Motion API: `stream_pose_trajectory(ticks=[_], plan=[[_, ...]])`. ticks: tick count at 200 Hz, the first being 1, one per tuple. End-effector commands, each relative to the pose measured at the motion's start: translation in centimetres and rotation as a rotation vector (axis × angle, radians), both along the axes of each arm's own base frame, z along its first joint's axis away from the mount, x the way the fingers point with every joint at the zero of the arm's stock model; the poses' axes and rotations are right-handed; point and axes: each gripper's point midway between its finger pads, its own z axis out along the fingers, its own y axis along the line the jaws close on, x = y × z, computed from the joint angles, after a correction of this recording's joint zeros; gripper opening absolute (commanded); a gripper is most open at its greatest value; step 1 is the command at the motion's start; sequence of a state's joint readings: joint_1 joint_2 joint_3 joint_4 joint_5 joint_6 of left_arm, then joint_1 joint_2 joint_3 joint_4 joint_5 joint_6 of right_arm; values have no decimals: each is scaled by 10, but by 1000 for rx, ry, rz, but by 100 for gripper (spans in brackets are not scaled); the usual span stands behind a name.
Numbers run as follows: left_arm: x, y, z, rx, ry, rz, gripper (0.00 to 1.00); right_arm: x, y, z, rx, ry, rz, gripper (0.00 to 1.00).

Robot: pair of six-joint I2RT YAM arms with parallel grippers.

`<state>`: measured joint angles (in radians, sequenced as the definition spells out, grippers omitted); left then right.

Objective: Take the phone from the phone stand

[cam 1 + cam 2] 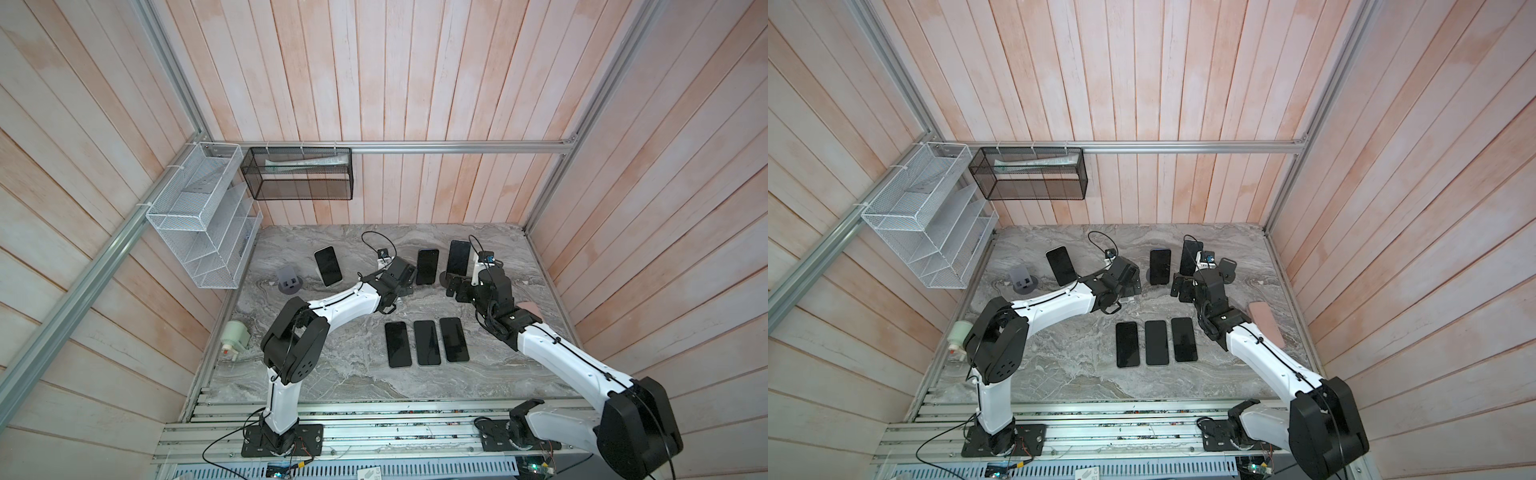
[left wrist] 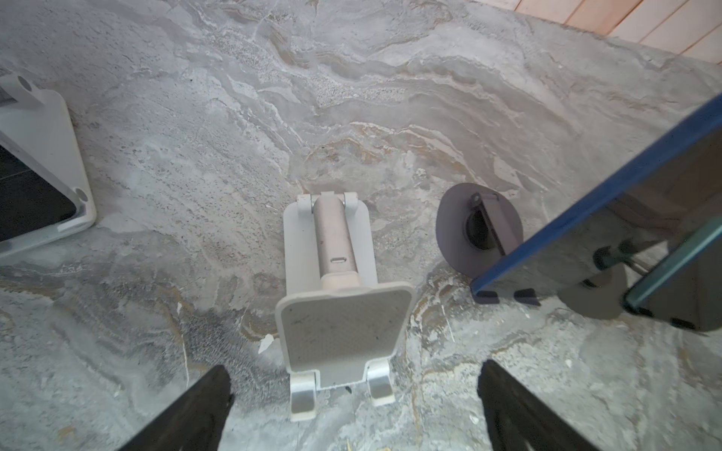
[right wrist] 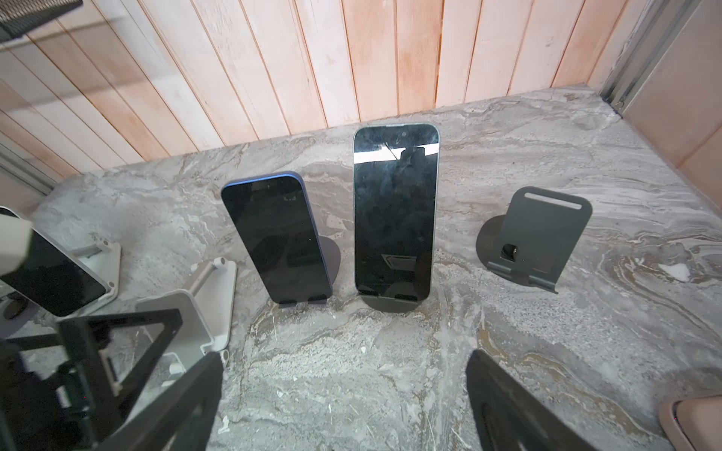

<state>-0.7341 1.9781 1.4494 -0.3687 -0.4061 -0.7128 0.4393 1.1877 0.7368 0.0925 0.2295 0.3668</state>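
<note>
Three dark-screened phones lean on stands at the back of the marble table. The tall phone [image 3: 394, 211] rests on a dark round stand [image 3: 390, 302], the blue-edged phone [image 3: 277, 238] beside it on another dark stand, and a third phone [image 1: 328, 266] on a white stand further left. My right gripper [image 3: 344, 357] is open, low over bare table just in front of the tall and blue phones, touching neither. My left gripper [image 2: 355, 369] is open around the foot of an empty white stand [image 2: 340, 312], with nothing between its fingers.
Three phones [image 1: 427, 343] lie flat side by side mid-table. Empty dark stands sit at the right [image 3: 539, 238] and far left [image 1: 289, 280]. A pink item [image 1: 1266, 324] lies beside the right arm. Wire baskets [image 1: 199, 216] hang on the left wall.
</note>
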Motion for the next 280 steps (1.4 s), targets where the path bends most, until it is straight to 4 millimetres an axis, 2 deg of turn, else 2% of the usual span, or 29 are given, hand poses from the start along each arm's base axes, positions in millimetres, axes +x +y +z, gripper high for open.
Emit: stream_pose_trajectory(ticks=[1,23,44,72,123,175,222,248,280], plan=[[4,-4,-12,14,9,11,100,-3,0,16,61,-61,4,98],[10,-9,-16,27,-8,-15,99,-9,-1,16,108,-92,3,98],[18,-4,-23,78,-23,-5,95,-14,-2,13,145,-130,5,98],[27,-2,-26,112,-51,-26,84,-22,-12,8,206,-189,-42,97],[38,-1,-16,161,-90,-69,65,-21,-9,1,206,-171,-32,93],[52,1,-2,187,-135,-105,63,-22,-5,1,204,-176,-26,91],[96,11,10,177,-177,-127,63,-23,2,-2,184,-182,-22,90],[123,21,7,184,-166,-103,63,-23,7,-5,154,-179,-20,90],[138,34,-7,200,-127,-79,63,-22,9,-10,135,-173,-21,90]])
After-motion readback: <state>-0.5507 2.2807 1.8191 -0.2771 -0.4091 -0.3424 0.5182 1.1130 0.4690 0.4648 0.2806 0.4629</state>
